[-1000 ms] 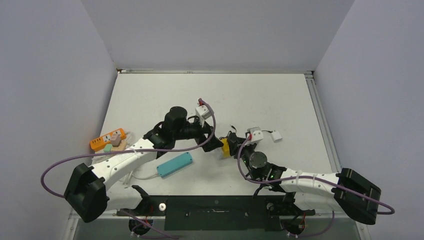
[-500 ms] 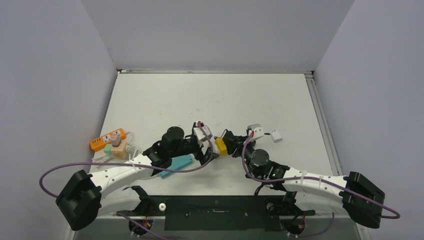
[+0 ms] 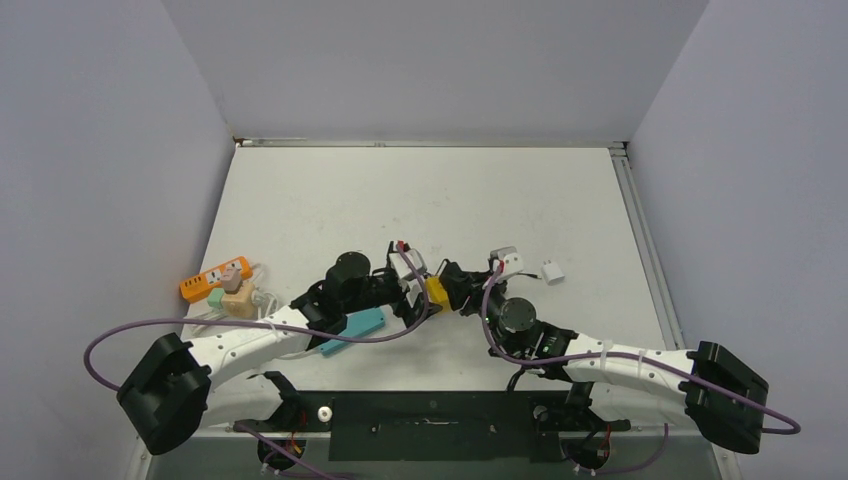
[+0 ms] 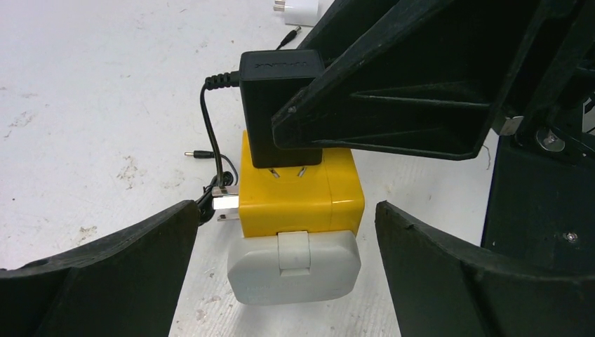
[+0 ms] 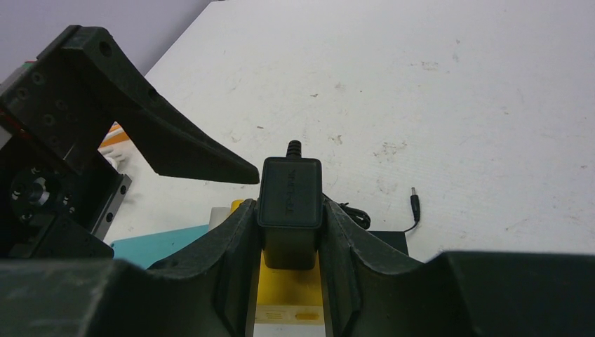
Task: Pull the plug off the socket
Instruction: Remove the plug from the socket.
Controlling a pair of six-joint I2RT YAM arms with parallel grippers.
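Nearest the arm bases, at about seven o'clock from the table's middle, a flat teal rectangular block (image 3: 352, 331) lies partly under the left arm. Just beyond it the two grippers meet near the table's centre. The left gripper (image 4: 281, 232) has its jaws spread wide, one black finger (image 4: 105, 274) at either side of a yellow cube-shaped socket adapter (image 4: 302, 193), touching neither face. A white rounded plug (image 4: 295, 270) sits in the adapter's near face, and the adapter's own bare metal prongs jut from its side at nine o'clock.

The black rectangular power-adapter plug (image 5: 290, 210) stands in the yellow adapter's top, with no gap showing between the bodies, so it still looks seated. The right gripper (image 5: 290, 232) pinches this black plug between its fingers, one pressed on each flank.

At nine o'clock on the white table (image 3: 420, 190), near the left wall, an orange power strip (image 3: 215, 278) lies with a green and a beige plug beside it. At three o'clock from the grippers a small white charger (image 3: 553, 271) rests alone, and a loose black barrel connector (image 5: 415, 201) lies beyond the grip.
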